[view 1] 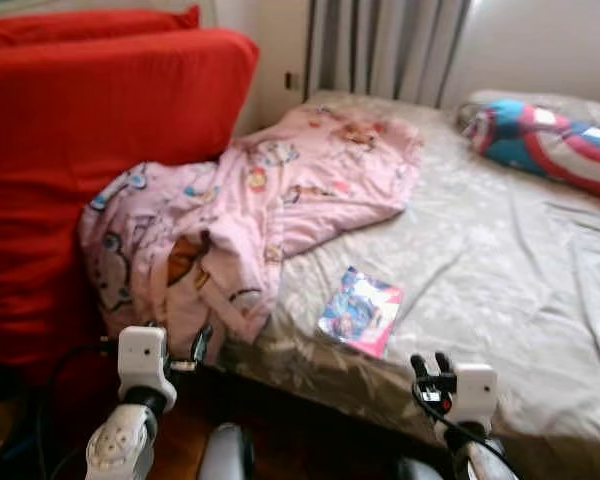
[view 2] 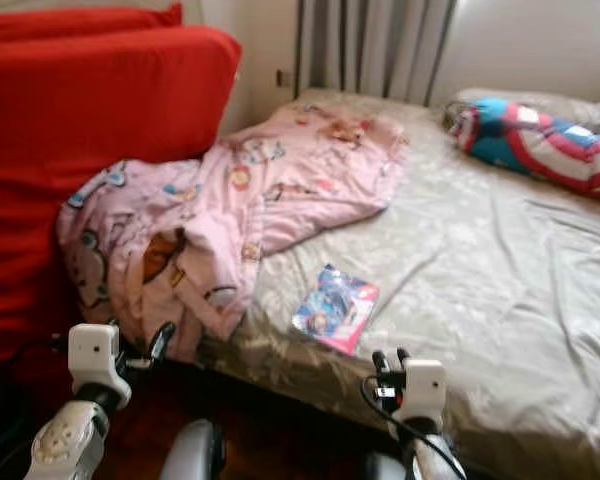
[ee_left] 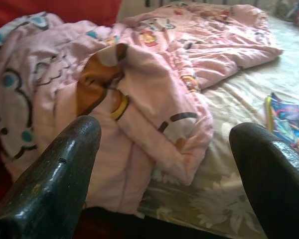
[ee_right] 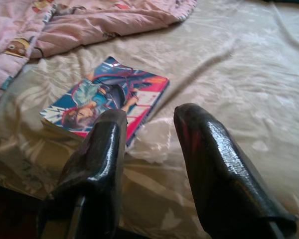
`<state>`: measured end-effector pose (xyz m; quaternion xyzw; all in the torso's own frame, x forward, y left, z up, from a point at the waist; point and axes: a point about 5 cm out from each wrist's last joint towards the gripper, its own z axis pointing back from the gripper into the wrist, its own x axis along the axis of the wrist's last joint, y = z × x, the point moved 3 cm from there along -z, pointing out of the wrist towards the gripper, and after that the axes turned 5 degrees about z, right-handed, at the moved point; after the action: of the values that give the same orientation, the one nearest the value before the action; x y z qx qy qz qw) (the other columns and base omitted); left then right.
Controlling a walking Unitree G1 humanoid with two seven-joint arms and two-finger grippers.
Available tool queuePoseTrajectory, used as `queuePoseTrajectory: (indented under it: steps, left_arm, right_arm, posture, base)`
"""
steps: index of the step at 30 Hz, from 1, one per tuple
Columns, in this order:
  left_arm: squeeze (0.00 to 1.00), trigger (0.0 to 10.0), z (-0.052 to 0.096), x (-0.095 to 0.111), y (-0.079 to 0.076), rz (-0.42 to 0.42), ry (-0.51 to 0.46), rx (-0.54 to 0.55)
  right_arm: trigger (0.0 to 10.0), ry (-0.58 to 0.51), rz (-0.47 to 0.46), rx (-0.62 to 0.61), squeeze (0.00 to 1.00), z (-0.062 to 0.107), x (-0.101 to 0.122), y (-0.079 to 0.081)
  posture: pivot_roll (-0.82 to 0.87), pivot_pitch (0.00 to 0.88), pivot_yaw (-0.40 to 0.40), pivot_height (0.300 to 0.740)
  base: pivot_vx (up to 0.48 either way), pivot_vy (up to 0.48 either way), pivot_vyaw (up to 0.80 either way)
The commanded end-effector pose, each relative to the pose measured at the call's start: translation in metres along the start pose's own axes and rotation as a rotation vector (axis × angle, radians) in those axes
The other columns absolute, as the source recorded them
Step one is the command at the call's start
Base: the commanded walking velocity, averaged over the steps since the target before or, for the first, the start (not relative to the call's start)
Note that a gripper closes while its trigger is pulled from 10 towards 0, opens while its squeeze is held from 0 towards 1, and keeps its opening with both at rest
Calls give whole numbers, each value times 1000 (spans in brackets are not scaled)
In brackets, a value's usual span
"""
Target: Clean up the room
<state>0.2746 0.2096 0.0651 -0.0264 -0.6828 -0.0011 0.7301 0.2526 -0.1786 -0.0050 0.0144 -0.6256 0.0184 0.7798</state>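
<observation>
- Where the head cameras look down, a bed [view 1: 500,260] with a beige floral sheet carries a crumpled pink cartoon-print blanket [view 1: 250,210], heaped at the near corner and spreading toward the curtain [view 1: 380,45].
- Item: a colourful book [view 1: 360,312], flat on the sheet, just beside the blanket's lower edge, near the bed's front edge.
- Item: a blue, red and white pillow [view 1: 550,140], far side of the bed, well apart from the book.
- Item: a red sofa [view 1: 90,130], against the blanket's heaped end.
- Left gripper [view 1: 202,345], raised before the hanging blanket fold; right gripper [view 1: 430,368], raised before the bed edge, below the book.
- Left wrist view: two black fingers [ee_left: 50,184] spread wide apart, holding nothing; the blanket's folded corner lies between and beyond them, the book's edge [ee_left: 289,119] to one side.
- Right wrist view: fingers [ee_right: 97,169] parted with a moderate gap, holding nothing; the book [ee_right: 104,102] lies just past one fingertip, on the sheet.
</observation>
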Motion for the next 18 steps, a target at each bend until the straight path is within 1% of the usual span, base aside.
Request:
queuePoseTrajectory:
  steps: [1, 4, 9, 18]
  left_arm:
    - [0, 10000, -2, 2, -3, -7, -2, -16]
    - [0, 10000, -2, 3, -3, -7, -4, -16]
    - [0, 10000, -2, 3, -3, -5, -2, -19]
    - [0, 10000, -3, 2, -5, -6, 5, -29]
  right_arm:
    - [10000, 4, 1, -1, 0, 1, -1, -2]
    - [10000, 0, 12, 11, 0, 1, 0, -1]
    - [10000, -12, 7, 17, 0, 1, 1, 1]
    - [10000, -18, -5, -4, 0, 0, 3, -2]
  posture:
    - [35, 0, -50, 597]
    - [35, 0, -50, 597]
    - [35, 0, -49, 597]
    - [28, 0, -46, 597]
  base:
    - [0, 0, 0]
    - [0, 0, 0]
    - [256, 0, 780]
    - [285, 0, 0]
